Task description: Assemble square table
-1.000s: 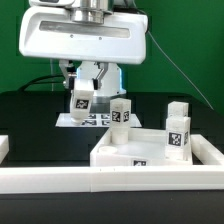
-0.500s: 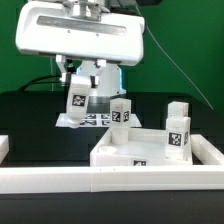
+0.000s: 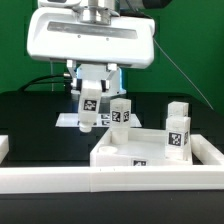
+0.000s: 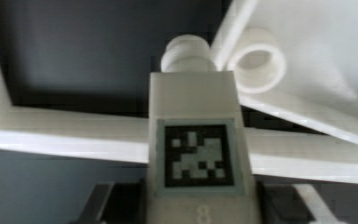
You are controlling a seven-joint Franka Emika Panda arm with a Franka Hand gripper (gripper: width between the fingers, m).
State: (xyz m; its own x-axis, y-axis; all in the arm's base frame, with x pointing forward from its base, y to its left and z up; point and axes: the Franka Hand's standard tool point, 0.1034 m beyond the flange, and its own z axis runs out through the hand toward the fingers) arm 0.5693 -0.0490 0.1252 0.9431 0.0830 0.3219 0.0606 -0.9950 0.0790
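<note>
Pincer shifted right, gripping tagged leg.

A flat green wall fills the upper frame, evenly lit. Below it stretches a black table, with a thin cable crossing at right.

The hand hangs above the black surface, clamped on a white leg that juts down below it, tilted. Behind the leg the marker board lies flat. On the exterior view's left the surface is bare up to the long white border rail in front. On the exterior view's right the way is blocked: another leg stands just beside, then the square slab with two upright legs.
</note>
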